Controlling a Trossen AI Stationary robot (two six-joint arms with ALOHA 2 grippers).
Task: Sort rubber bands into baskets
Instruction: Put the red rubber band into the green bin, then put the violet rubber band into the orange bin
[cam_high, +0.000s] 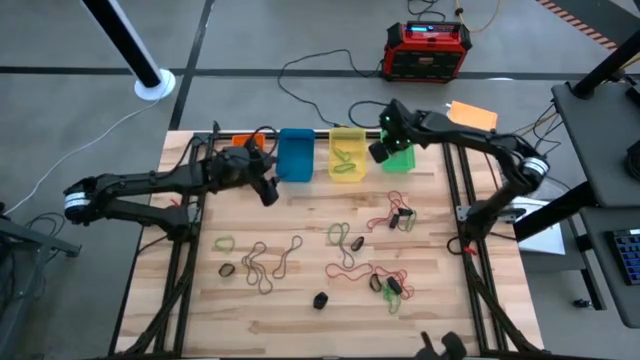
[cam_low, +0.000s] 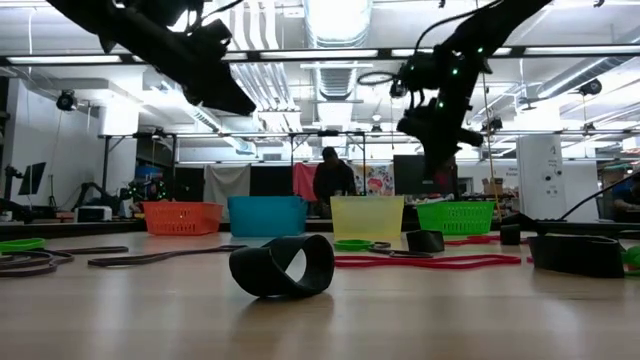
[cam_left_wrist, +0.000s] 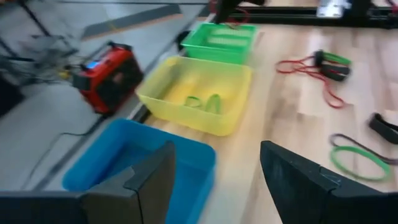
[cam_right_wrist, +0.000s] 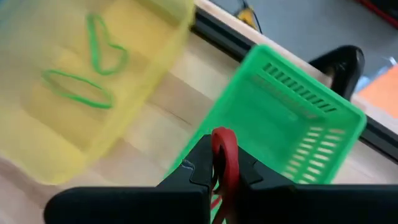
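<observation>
Four baskets stand in a row at the table's far edge: orange (cam_high: 246, 143), blue (cam_high: 295, 155), yellow (cam_high: 347, 153) and green (cam_high: 400, 160). Two green rubber bands (cam_right_wrist: 93, 68) lie in the yellow one. My right gripper (cam_high: 383, 152) hovers over the green basket (cam_right_wrist: 286, 118), shut on a red rubber band (cam_right_wrist: 222, 152). My left gripper (cam_left_wrist: 214, 180) is open and empty, just near-side of the blue basket (cam_left_wrist: 124, 162). Several loose rubber bands (cam_high: 350, 250) lie spread over the wooden table. My right gripper pinches the red rubber band between its two fingertips. A short loop of the band (cam_right_wrist: 223, 138) stands out past the tips, and a strand (cam_right_wrist: 215, 200) runs back between the fingers. The fingers slant downward over the green basket's edge, with the band lifted clear.
A red-black box (cam_high: 428, 50) and black cables lie on the floor beyond the table. A wide black band (cam_low: 283, 266) stands on edge near the table's front. People and benches show in the room behind.
</observation>
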